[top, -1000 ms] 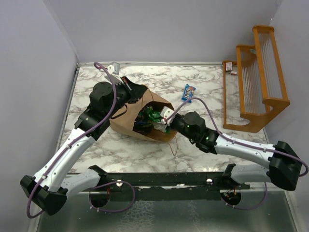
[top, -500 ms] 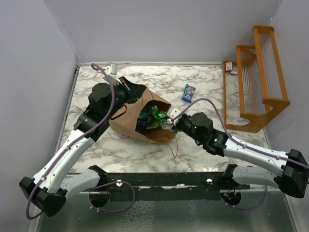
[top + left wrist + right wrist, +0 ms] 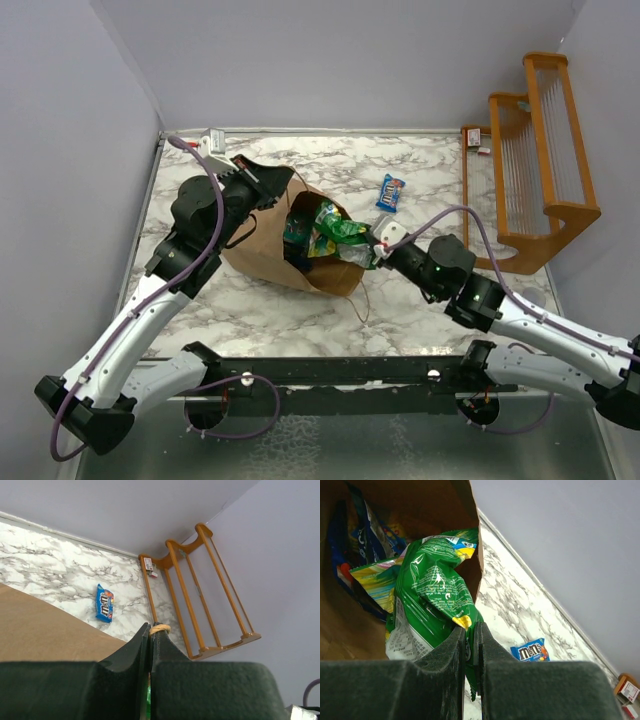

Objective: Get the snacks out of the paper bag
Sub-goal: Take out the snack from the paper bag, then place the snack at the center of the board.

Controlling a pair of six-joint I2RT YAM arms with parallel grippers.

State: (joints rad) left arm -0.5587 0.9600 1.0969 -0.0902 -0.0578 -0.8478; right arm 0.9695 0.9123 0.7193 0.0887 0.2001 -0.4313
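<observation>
The brown paper bag [image 3: 262,255] lies tilted on the marble table with its mouth open toward the right. My left gripper [image 3: 262,184] is shut on the bag's twisted paper handle [image 3: 160,628] at the far rim and holds it up. My right gripper [image 3: 373,249] is shut on the edge of a green foil packet [image 3: 337,224], which sticks half out of the bag's mouth; it also shows in the right wrist view [image 3: 437,587]. Dark blue [image 3: 370,530] and yellow [image 3: 372,577] packets lie deeper in the bag. A blue M&M's packet [image 3: 391,192] lies on the table outside the bag.
An orange wooden rack [image 3: 530,170] stands along the right edge of the table, with a small red-and-white box [image 3: 474,138] at its far end. Grey walls close in the left, back and right sides. A loose bag handle [image 3: 362,300] trails on the table by the bag's mouth.
My right gripper has drawn back to the right with the green packet, pulling it farther out of the mouth. My left gripper has shifted back-left, lifting the bag's rim.
</observation>
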